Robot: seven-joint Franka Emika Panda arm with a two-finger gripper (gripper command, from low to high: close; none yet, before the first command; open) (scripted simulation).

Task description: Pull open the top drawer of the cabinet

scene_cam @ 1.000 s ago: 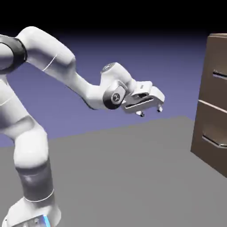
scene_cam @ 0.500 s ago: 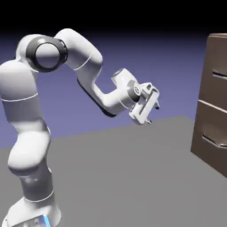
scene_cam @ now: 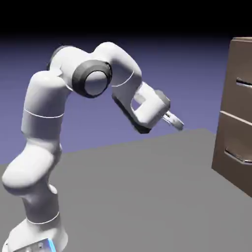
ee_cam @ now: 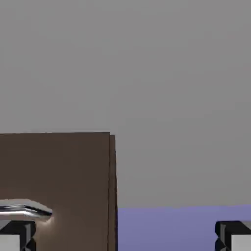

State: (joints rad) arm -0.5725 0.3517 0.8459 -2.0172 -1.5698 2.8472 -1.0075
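From here, in the exterior view, the top drawer (scene_cam: 240, 93) sits high on the cabinet (scene_cam: 224, 142) at the right, well apart from the tool (scene_cam: 174, 121). In the hand view, its fingertips (ee_cam: 17, 235) are spread wide, gripping nothing.
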